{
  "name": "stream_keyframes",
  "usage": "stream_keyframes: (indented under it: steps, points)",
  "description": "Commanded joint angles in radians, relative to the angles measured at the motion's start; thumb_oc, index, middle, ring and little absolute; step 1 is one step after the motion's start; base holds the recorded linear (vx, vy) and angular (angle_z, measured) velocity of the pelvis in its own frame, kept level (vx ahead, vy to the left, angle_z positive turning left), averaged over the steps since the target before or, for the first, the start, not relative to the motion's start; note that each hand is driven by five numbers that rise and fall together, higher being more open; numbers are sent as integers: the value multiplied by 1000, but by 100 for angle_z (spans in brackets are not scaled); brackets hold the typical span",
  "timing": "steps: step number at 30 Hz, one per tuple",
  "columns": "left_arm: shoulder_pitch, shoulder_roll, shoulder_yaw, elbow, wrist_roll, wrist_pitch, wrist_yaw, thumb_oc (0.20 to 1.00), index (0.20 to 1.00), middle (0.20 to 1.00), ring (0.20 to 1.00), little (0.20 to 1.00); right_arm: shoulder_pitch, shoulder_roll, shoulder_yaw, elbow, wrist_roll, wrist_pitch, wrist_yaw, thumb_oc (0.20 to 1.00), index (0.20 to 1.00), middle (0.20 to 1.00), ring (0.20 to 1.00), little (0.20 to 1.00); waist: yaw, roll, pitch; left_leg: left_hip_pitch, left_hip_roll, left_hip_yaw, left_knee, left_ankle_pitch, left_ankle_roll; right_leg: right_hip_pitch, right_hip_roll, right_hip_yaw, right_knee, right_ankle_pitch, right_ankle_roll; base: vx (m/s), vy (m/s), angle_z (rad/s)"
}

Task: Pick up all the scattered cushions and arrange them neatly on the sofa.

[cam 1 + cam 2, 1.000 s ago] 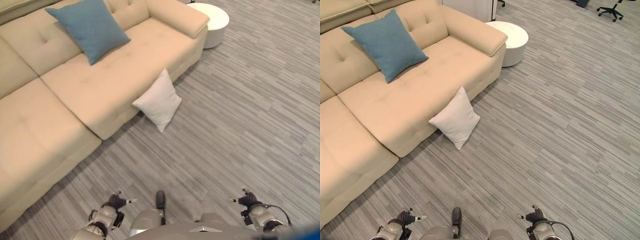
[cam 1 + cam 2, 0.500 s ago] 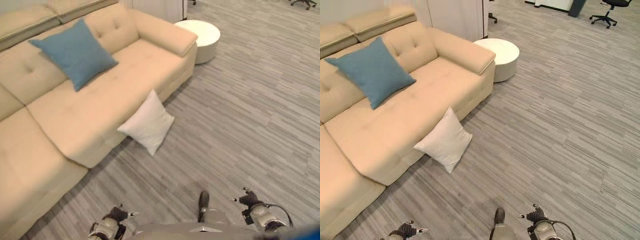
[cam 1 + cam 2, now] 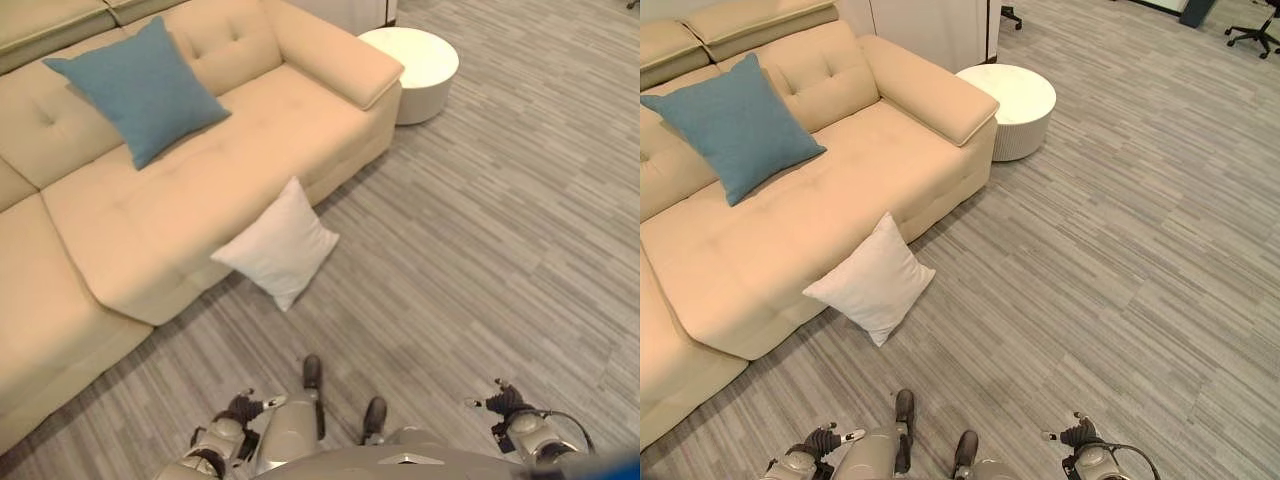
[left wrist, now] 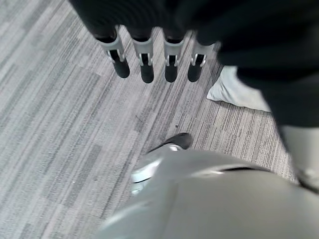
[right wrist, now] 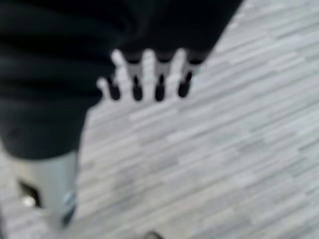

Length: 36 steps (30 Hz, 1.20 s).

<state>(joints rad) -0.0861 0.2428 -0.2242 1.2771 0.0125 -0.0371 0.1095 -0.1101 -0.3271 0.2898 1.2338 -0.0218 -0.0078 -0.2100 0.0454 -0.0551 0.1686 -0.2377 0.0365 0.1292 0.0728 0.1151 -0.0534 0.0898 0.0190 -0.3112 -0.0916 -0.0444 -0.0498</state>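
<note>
In the left eye view, a white cushion [image 3: 277,244] stands on the grey striped floor [image 3: 480,230], leaning on one corner against the front edge of the beige sofa [image 3: 180,190], while a blue cushion [image 3: 137,87] already rests on the seat against the backrest. A round white side table [image 3: 415,60] stands just beside the sofa's arm. The left hand [image 3: 240,410] and the right hand [image 3: 508,405] hang low at the bottom of the view, well apart from the white cushion, and hold nothing. In the right eye view, the same layout appears, with an office chair [image 3: 1252,22] at the far corner of the room. In the left wrist view, the left hand's fingers [image 4: 145,59] point straight down, relaxed and empty, with a corner of the white cushion lying on the floor past them. In the right wrist view, the right hand's fingers [image 5: 149,74] also hang straight and empty above bare floor. The step in hand appears to be the approach to the white cushion. To do it well, the robot should probably close the gap squarely, stop with the cushion centred between both arms, and reach for its two opposite sides together, since a soft cushion likely sags or slips from a one-sided pinch. Its free, upper corner offers the clearest access; the lower corner is on the open floor, out from the sofa.
</note>
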Motion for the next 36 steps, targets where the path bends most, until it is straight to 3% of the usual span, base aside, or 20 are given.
stream_keyframes:
  steps: [1,4,5,7,9,11,13,14,17,20,21,23,25,26,28,31,36]
  points:
    - [-8,27,-3,6,5,3,1,1000,1000,1000,1000,1000,-18,-24,-8,-23,14,-7,-13,1000,1000,1000,1000,1000,21,-18,-3,81,-41,-20,32,-124,24,-22,-83,124,147,-69,142,231,106,-14]
    - [-14,42,2,-5,3,4,1,1000,1000,1000,1000,1000,-24,-16,-11,-38,9,-6,-1,1000,1000,1000,1000,1000,25,-13,7,141,-64,-22,33,-171,68,-96,-128,136,380,-38,188,189,148,-6]
    - [-14,42,2,-5,3,4,1,1000,1000,1000,1000,1000,-24,-16,-11,-38,9,-6,-1,1000,1000,1000,1000,1000,25,-13,4,138,-63,-22,32,-169,68,-99,-127,136,378,-36,188,134,126,21]
    - [-25,51,-2,-20,-3,1,7,1000,1000,1000,1000,1000,-35,-14,-12,-54,11,-7,0,1000,1000,1000,1000,1000,10,16,21,186,-68,-36,31,-196,92,-199,-148,149,556,30,196,247,118,39]
    - [-25,51,-6,-25,-4,-2,6,1000,1000,1000,1000,1000,-41,-16,-9,-59,8,-7,1,1000,1000,1000,1000,1000,-7,26,19,228,-81,-67,9,-203,90,-229,-121,172,463,4,178,355,-34,40]
    - [-28,47,-8,-15,-4,-7,8,1000,1000,1000,1000,1000,-47,-20,-4,-61,2,-4,-2,1000,1000,1000,1000,1000,-28,26,21,254,-91,-101,1,-214,83,-272,-102,223,326,20,177,313,-129,57]
    - [-28,45,-7,-14,-3,-9,7,1000,1000,1000,1000,1000,-46,-21,-4,-61,2,-3,-1,1000,1000,1000,1000,1000,-35,27,26,265,-93,-113,1,-219,80,-275,-94,248,300,29,181,177,-104,50]
    - [-26,45,-8,-7,0,-13,6,1000,1000,1000,1000,1000,-40,-24,0,-61,-3,-2,2,1000,1000,1000,1000,1000,-50,21,29,284,-98,-144,-3,-229,72,-290,-70,321,259,47,185,253,-212,65]
    - [-18,39,-6,2,6,-15,5,1000,1000,1000,1000,1000,-26,-25,1,-45,-6,-3,6,1000,1000,1000,1000,1000,-48,10,11,292,-104,-170,11,-248,62,-242,-73,321,208,52,174,221,-208,73]
    - [-7,31,-1,3,-1,-16,0,1000,1000,1000,1000,1000,-20,-32,-3,-36,0,-10,9,1000,1000,1000,1000,1000,-44,6,1,279,-92,-192,39,-249,35,-206,-62,310,178,42,156,104,-193,41]
    - [-12,28,-6,2,-4,-13,2,1000,1000,1000,1000,1000,-22,-38,-6,-36,10,-16,8,1000,1000,1000,1000,1000,-42,-3,5,250,-86,-193,89,-235,13,-178,-62,289,160,33,143,37,-174,32]
    - [-23,27,-9,-6,-17,-12,5,1000,1000,1000,1000,1000,-21,-44,-7,-32,19,-18,6,1000,1000,1000,1000,1000,-41,-13,15,194,-72,-167,169,-213,-2,-154,-75,256,147,22,128,21,-175,57]
    - [-31,23,-15,-9,-21,-11,7,1000,1000,1000,1000,1000,-15,-48,-13,-27,27,-15,7,1000,1000,1000,1000,1000,-47,-22,20,161,-41,-80,192,-216,3,-125,-87,215,128,5,119,16,-118,111]
    - [-33,23,-25,-12,-13,-9,5,1000,1000,1000,1000,1000,-2,-49,-20,-20,37,-12,6,1000,1000,1000,1000,1000,-52,-24,16,141,-18,5,154,-214,18,-103,-89,167,109,-7,118,66,-88,90]
    - [-34,25,-28,-14,-10,-7,3,1000,1000,1000,1000,1000,0,-50,-23,-16,38,-11,4,1000,1000,1000,1000,1000,-53,-24,11,132,-20,26,135,-208,22,-97,-87,157,103,-7,119,69,-33,98]
    - [-36,30,-31,-19,-3,-5,0,1000,1000,1000,1000,1000,11,-48,-31,-6,45,-5,3,1000,1000,1000,1000,1000,-63,-18,4,119,-13,117,87,-178,29,-88,-81,121,108,-21,119,91,15,57]
    - [-18,43,-11,-9,2,2,-2,1000,1000,1000,1000,1000,17,-28,-29,-2,35,1,9,1000,1000,1000,1000,1000,-59,-21,-10,161,-25,113,15,-171,43,-73,-79,98,156,-48,133,141,82,15]
